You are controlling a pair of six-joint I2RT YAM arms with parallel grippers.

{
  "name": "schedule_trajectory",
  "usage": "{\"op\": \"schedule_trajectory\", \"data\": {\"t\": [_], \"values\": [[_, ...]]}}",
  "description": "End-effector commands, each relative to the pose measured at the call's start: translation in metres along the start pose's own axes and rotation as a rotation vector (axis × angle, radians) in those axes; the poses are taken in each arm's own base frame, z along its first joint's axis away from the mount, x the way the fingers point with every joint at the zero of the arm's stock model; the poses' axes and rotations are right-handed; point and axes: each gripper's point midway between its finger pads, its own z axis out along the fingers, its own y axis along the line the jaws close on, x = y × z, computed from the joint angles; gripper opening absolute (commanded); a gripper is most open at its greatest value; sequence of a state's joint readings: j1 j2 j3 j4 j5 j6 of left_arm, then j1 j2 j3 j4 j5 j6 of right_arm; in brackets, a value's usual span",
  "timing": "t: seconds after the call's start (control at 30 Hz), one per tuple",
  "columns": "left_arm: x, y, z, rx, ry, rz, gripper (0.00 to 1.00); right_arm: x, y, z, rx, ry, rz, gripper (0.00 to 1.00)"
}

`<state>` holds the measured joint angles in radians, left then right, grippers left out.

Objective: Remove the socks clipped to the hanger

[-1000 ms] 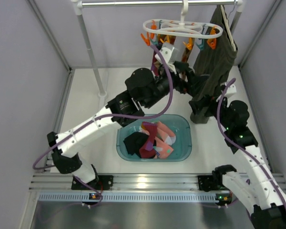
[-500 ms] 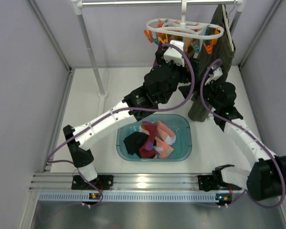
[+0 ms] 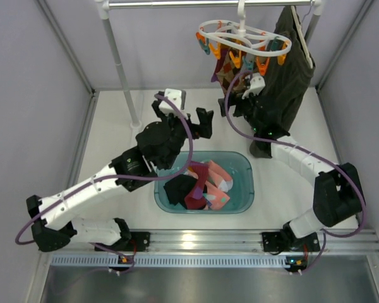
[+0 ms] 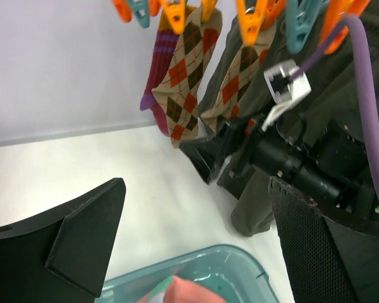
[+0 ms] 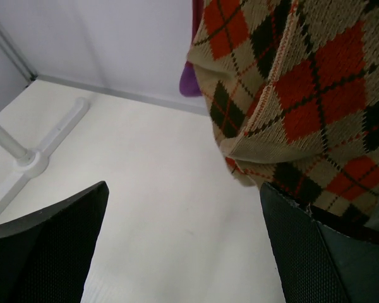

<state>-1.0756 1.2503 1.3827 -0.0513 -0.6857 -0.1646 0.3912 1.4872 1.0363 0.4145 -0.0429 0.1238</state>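
Note:
The white ring hanger (image 3: 243, 35) hangs from the rail, with orange and teal clips. Two argyle socks (image 3: 225, 69) hang clipped to it; they also show in the left wrist view (image 4: 184, 76) and fill the top right of the right wrist view (image 5: 303, 95). My right gripper (image 3: 230, 102) is open, just below and beside the argyle socks, and holds nothing (image 5: 183, 246). My left gripper (image 3: 192, 120) is open and empty, above the far edge of the teal bin (image 3: 240, 158), left of the hanger (image 4: 196, 246). Pink, black and dark red socks (image 3: 199, 186) lie in the bin.
A dark olive garment (image 3: 287, 69) hangs on a pale hanger right of the ring hanger, reaching the table behind my right arm. The rack's upright pole (image 3: 120, 63) stands at back left with its foot on the table. Grey walls close in both sides.
My left arm has pulled back from under the hanger, down and left toward the bin. My right gripper has moved left and back, to the hanging argyle socks.

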Motion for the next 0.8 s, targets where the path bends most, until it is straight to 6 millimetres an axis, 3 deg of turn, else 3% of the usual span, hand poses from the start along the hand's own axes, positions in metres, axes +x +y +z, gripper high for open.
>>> {"op": "schedule_trajectory", "data": {"t": [0.0,0.07,0.1,0.2,0.23,0.4,0.6,0.67,0.73,0.77], "values": [[0.000,0.018,-0.024,0.006,-0.011,-0.057,0.98,-0.032,-0.031,0.014,0.233,-0.109,-0.054,0.99],[0.014,0.027,-0.035,0.007,0.017,-0.052,0.98,-0.028,-0.039,0.013,0.273,-0.092,-0.061,0.99],[0.008,0.033,-0.044,0.009,0.002,-0.074,0.98,-0.027,-0.040,0.012,0.275,-0.096,-0.056,0.99],[0.023,0.043,-0.056,0.012,0.023,-0.075,0.98,-0.018,-0.034,0.012,0.225,-0.093,-0.065,0.99],[0.018,0.047,-0.062,0.018,0.009,-0.089,0.98,-0.018,-0.039,0.015,0.218,-0.091,-0.066,0.99],[0.029,0.047,-0.070,0.060,0.035,-0.073,0.98,-0.016,-0.027,0.033,-0.020,-0.100,-0.080,0.99],[0.047,0.042,-0.071,0.098,0.077,-0.045,0.98,-0.026,-0.060,0.050,-0.006,-0.134,-0.106,0.99],[0.054,0.039,-0.071,0.113,0.094,-0.039,0.98,-0.021,-0.067,0.056,0.011,-0.139,-0.110,0.99],[0.060,0.033,-0.071,0.143,0.109,-0.035,0.98,-0.031,-0.073,0.061,0.007,-0.183,-0.115,0.99],[0.063,0.032,-0.070,0.150,0.118,-0.029,0.98,-0.024,-0.071,0.067,-0.029,-0.180,-0.107,1.00]]}}
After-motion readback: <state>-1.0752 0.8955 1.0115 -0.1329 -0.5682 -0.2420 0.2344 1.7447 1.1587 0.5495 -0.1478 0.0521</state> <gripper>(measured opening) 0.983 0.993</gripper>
